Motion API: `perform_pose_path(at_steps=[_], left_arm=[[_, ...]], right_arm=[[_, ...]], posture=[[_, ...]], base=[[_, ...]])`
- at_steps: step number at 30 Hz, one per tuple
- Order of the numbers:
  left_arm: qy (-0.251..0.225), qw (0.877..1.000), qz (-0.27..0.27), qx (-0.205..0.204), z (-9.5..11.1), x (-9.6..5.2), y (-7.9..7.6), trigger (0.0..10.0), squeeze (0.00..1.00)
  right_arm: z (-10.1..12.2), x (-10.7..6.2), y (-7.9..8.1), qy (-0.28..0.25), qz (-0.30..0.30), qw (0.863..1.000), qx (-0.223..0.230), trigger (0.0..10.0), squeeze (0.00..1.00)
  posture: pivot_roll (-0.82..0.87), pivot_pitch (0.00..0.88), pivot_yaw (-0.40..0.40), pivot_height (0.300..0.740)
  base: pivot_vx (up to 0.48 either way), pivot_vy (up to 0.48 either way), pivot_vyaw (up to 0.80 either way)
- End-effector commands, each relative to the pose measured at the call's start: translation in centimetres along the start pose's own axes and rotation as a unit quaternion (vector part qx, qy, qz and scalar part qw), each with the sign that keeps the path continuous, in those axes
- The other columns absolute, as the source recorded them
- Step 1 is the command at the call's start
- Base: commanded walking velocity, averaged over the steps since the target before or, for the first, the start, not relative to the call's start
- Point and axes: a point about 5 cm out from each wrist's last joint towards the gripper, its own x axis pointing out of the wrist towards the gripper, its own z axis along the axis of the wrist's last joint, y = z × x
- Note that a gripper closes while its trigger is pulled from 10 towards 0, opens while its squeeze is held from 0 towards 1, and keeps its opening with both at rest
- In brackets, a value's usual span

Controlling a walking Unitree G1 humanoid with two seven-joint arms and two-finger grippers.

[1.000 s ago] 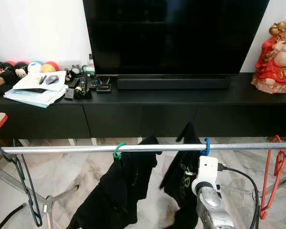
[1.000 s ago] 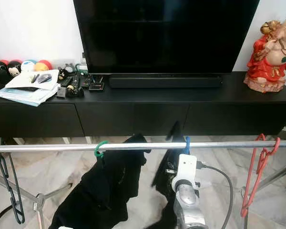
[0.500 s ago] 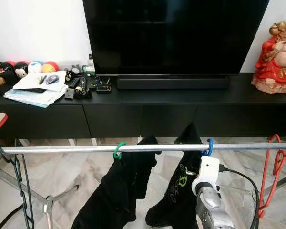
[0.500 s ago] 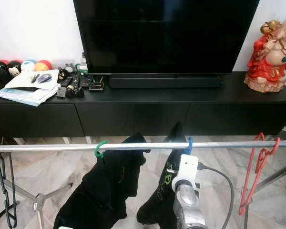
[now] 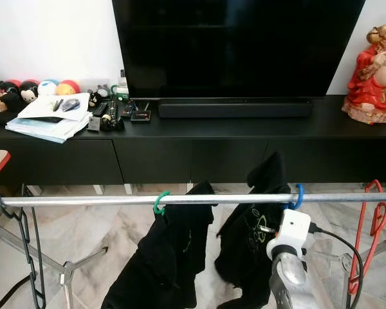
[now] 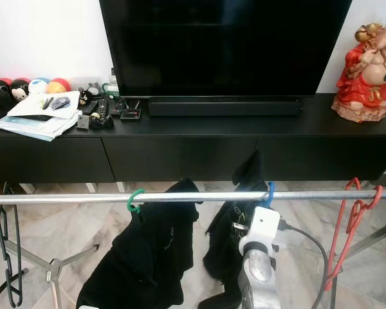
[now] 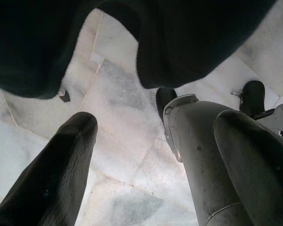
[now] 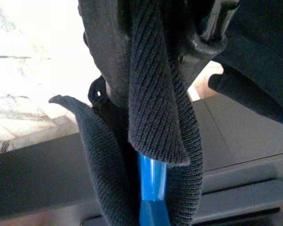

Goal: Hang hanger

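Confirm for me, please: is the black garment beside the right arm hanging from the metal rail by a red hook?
Not quite: that black garment is on a hanger with a blue hook, still held by the right gripper at the metal rail, as the left eye view shows.

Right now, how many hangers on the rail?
3, maybe more past the frame edges: dark wire hanger at the far left, green plastic hook holding a black garment, red plastic hanger at the far right.
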Motion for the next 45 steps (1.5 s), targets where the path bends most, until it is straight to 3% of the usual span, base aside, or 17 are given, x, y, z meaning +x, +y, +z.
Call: perform_pose_path(at_steps=[1,6,13,14,15,16,18,25,30,45], left_arm=[[0.008,1.0,0.0,0.012,-0.4,-0.1,0.2,10.0,0.0],[0.008,1.0,-0.001,0.011,-0.4,-0.1,0.1,10.0,0.0],[0.008,1.0,0.003,0.01,-0.4,-0.1,0.2,10.0,0.0],[0.008,1.0,0.006,0.009,-0.4,-0.1,0.2,10.0,0.0],[0.008,1.0,0.009,0.009,-0.4,-0.1,0.2,10.0,0.0],[0.007,1.0,0.014,0.011,-0.4,-0.1,0.3,10.0,0.0],[0.007,1.0,0.025,0.014,-0.4,-0.1,0.4,10.0,0.0],[0.004,0.999,0.047,0.006,-0.4,-0.1,0.6,10.0,0.0],[-0.001,0.998,0.055,-0.038,-0.6,-0.1,0.5,10.0,0.0],[0.01,0.997,0.076,-0.025,-0.8,-0.2,0.4,10.0,0.0]], right_arm=[[1.4,0.0,0.4,-0.041,0.012,0.999,-0.009,0.0,0.0],[-0.1,-1.8,-0.7,-0.032,0.01,0.999,-0.023,0.0,0.0],[-1.0,-2.8,-1.8,-0.018,0.006,0.999,-0.035,0.0,0.0],[-1.2,-3.0,-1.9,-0.013,0.01,0.999,-0.037,1.8,0.0],[-1.3,-3.1,-1.9,-0.008,0.014,0.999,-0.04,2.4,0.0],[-1.9,-3.3,-1.8,0.012,0.027,0.998,-0.048,10.0,0.0],[-2.8,-3.6,-1.5,0.041,0.05,0.996,-0.064,10.0,0.0],[-3.6,-4.1,-1.4,0.055,0.062,0.994,-0.066,10.0,0.0],[-3.7,-4.4,-1.6,0.064,0.067,0.993,-0.075,10.0,0.0],[-3.5,-4.1,-1.8,0.062,0.075,0.992,-0.083,10.0,0.0]], posture=[[0.08,0.0,0.022,0.74],[0.08,0.0,0.02,0.74],[0.07,0.0,0.016,0.74],[0.07,0.0,0.016,0.74],[0.07,0.0,0.016,0.74],[0.07,0.0,0.016,0.74],[0.07,0.0,0.014,0.74],[0.07,0.0,0.012,0.74],[0.06,0.0,0.003,0.74],[0.07,0.0,-0.003,0.74]], base=[[0.0,0.0,0.0],[0.0,0.0,0.0],[0.0,0.0,0.0],[0.0,0.0,0.0],[0.0,0.0,0.0],[0.0,0.0,0.0],[0.0,0.0,0.0],[0.0,0.0,0.0],[0.0,0.0,0.0],[0.0,0.0,0.0]])
